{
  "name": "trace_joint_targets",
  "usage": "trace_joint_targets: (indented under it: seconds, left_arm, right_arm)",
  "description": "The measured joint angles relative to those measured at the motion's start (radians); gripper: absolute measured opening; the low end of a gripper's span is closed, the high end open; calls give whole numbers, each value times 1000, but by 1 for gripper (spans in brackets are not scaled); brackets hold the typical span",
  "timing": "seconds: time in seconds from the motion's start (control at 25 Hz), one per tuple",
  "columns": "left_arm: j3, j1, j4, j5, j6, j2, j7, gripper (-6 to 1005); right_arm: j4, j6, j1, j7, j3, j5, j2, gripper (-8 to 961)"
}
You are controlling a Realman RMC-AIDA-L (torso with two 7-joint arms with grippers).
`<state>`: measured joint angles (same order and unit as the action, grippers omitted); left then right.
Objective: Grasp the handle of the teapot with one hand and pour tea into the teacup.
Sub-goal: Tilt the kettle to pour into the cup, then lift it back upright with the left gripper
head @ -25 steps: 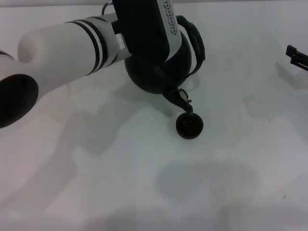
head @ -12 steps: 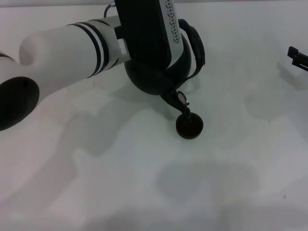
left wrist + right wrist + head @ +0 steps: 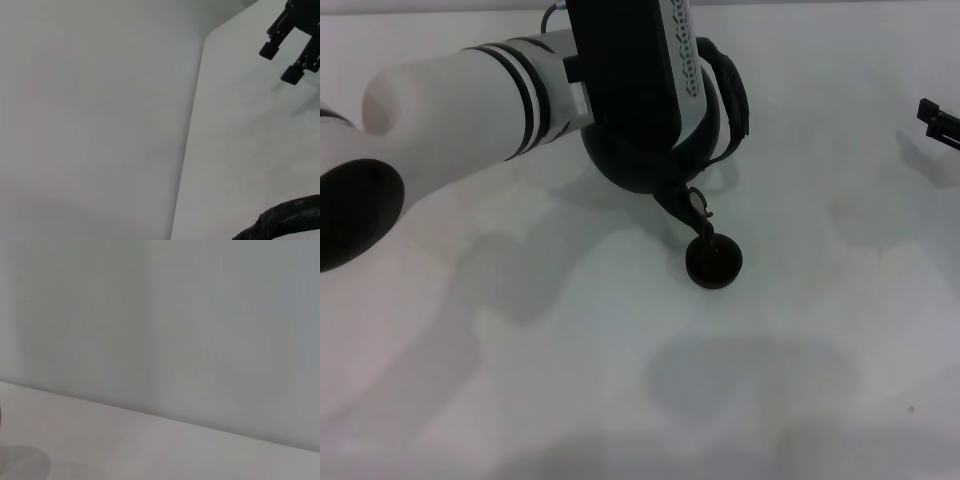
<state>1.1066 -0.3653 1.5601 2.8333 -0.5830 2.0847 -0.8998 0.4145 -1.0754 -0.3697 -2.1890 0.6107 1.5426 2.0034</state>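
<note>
The black teapot (image 3: 638, 160) hangs tilted under my left arm, spout (image 3: 690, 208) pointing down, its tip right at the far rim of the small black teacup (image 3: 713, 261). The left gripper (image 3: 705, 95) is mostly hidden by its own wrist and is shut on the rough black handle (image 3: 732, 100), which also shows as a dark arch (image 3: 285, 222) in the left wrist view. The right gripper (image 3: 938, 118) stays parked at the table's far right, open (image 3: 282, 62) with nothing between its fingers.
The white table (image 3: 620, 380) has a far edge (image 3: 192, 125) against a plain grey wall. The thick white left arm (image 3: 450, 100) crosses the upper left of the head view. The right wrist view shows only wall and table.
The left arm and teapot have shifted slightly, and the spout tip has dipped closer to the teacup's rim. The teacup and right gripper have not moved.
</note>
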Motion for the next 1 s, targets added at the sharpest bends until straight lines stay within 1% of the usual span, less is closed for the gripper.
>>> trace_joint_targets:
  seconds: [1.0]
  left_arm:
    - [-4, 0, 26, 0, -29, -1, -24, 92]
  right_arm:
    - [-8, 2, 0, -2, -2, 4, 1, 855]
